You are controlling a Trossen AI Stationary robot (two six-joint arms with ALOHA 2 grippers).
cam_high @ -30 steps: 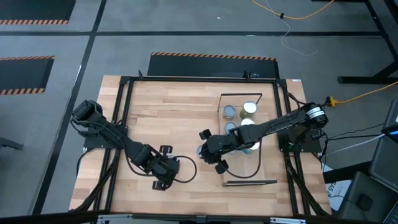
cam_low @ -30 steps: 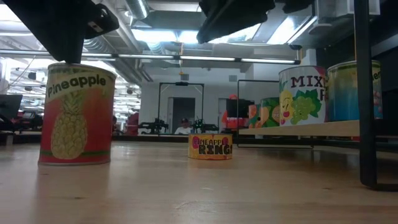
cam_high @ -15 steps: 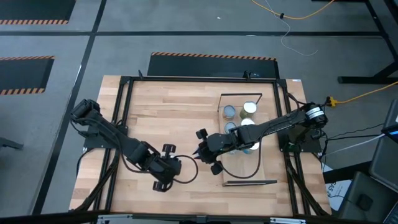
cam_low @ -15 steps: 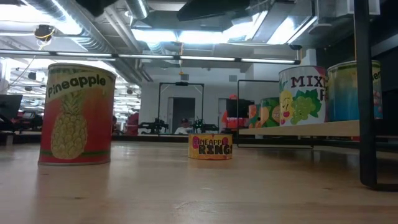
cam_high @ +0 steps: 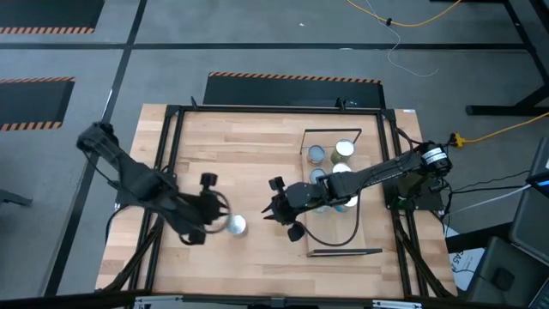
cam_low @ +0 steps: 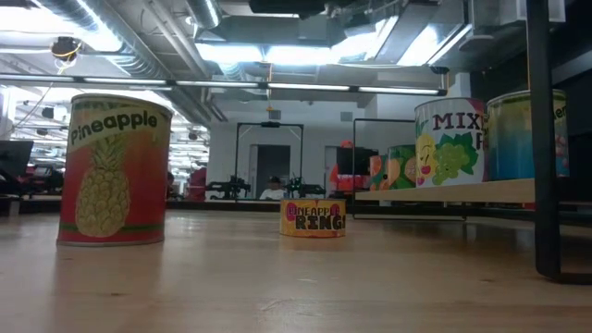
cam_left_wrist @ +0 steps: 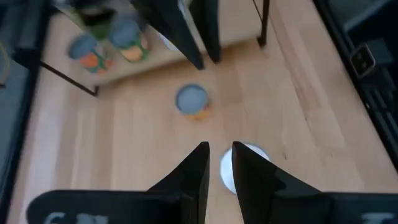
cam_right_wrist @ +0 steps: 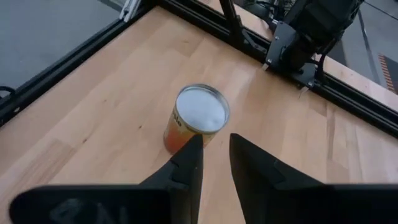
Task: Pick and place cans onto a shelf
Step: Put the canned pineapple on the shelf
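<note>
We see the pineapple can (cam_high: 236, 225) standing free on the table, well apart from the shelf (cam_high: 371, 225). Right gripper (cam_right_wrist: 214, 155) nearest it, fingers nearly together — likely lining up. Left gripper (cam_left_wrist: 219, 163) beside it, empty, fingers nearly together.

two dark six-joint arms seen from above. left arm (cam_high: 141, 184): black, slender links, with a round black knob (cam_high: 207, 179) near the wrist and a looped black cable. right arm (cam_high: 377, 174): black links, a silvery ring (cam_high: 434, 156) at the base joint, black cable looping below. each wrist camera shows two black, tapered, wedge-shaped fingers (cam_left_wrist: 196, 168) (cam_right_wrist: 189, 163).
</note>
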